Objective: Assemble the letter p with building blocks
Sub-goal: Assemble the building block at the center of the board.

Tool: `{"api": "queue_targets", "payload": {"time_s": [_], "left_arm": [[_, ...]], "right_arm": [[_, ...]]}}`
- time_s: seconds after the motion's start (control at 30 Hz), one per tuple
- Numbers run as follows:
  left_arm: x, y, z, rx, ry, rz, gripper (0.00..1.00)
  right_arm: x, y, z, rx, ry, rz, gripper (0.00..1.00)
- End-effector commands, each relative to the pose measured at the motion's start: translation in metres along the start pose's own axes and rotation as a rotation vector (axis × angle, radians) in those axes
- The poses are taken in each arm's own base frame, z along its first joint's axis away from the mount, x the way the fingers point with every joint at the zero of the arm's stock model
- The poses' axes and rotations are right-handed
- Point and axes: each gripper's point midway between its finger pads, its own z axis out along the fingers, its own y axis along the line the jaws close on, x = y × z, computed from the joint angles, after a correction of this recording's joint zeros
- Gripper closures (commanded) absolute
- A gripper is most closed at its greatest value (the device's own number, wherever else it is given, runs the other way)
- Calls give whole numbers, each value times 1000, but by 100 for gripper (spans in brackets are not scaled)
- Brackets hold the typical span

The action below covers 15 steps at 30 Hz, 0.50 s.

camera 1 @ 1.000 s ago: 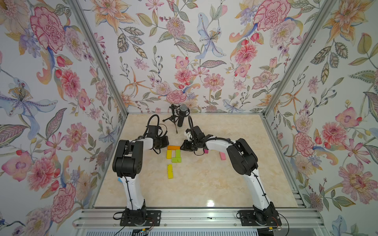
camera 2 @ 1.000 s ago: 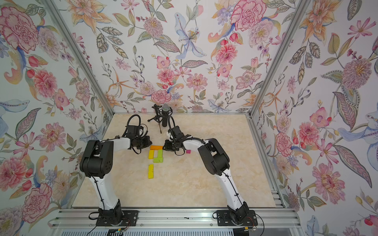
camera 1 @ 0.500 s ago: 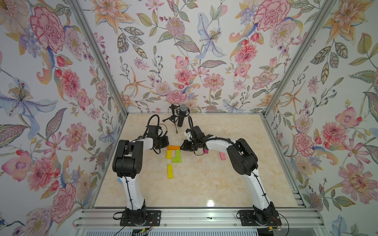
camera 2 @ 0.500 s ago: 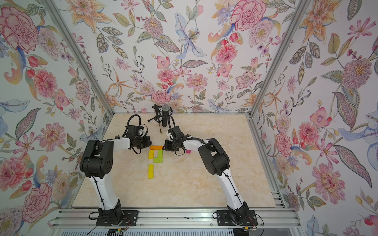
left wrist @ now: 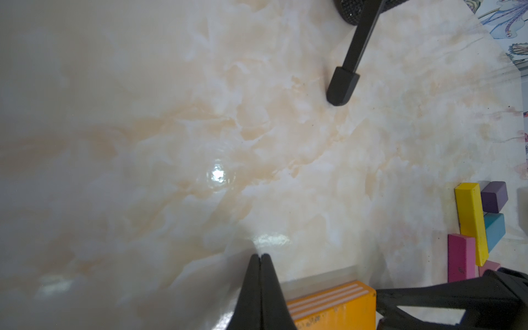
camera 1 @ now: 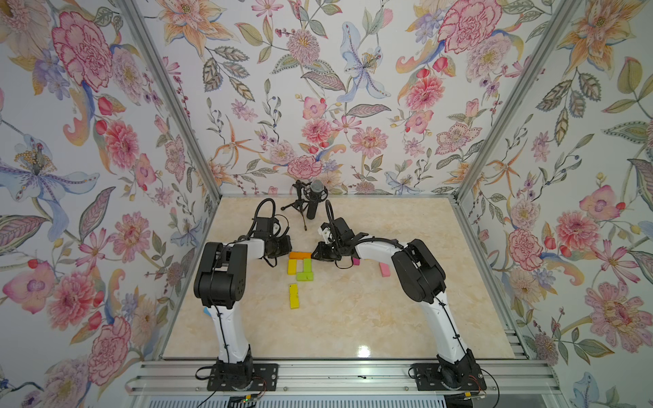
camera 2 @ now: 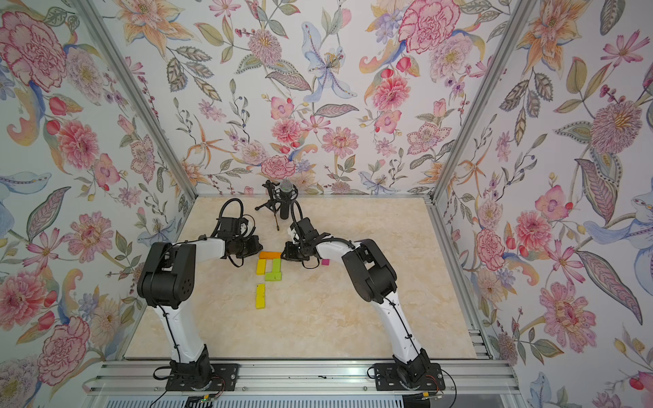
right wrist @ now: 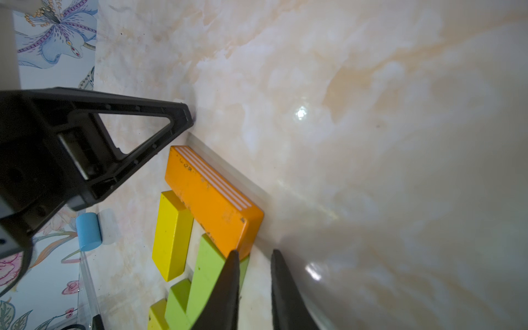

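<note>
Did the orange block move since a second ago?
No. The orange block lies in the same spot, just as far from the microphone as before.

Right wrist view: the lime green block [right wrist: 205, 271] ducks behind the right pincer [right wrist: 253, 254] and runs off the picture's edge. Left wrist view, the orange block [left wrist: 331, 305] is cut off too, and the near surface [left wrist: 71, 143] is pure blur. In both top views that pincer's tips are unreadably small.

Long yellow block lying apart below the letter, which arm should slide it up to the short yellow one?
Probably left: the left gripper sits on the stem's side, shut and empty; the right gripper would have to reach over the green blocks.
</note>
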Motion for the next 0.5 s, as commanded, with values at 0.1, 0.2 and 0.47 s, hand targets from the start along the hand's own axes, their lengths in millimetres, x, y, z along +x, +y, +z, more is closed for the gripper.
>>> {"api": "queue_targets", "payload": {"time_s": [0.1,0.2,0.47], "left_arm": [[39,13,1,-50,102,-17,100],[41,12,0,-47,103,-19,100],[41,13,-3,-54,99,-18,100]], "right_arm": [[32,-33,15,69,89,52,79],[32,-33,15,69,90,52,79],[34,-34,15,70,94,52,79]]}}
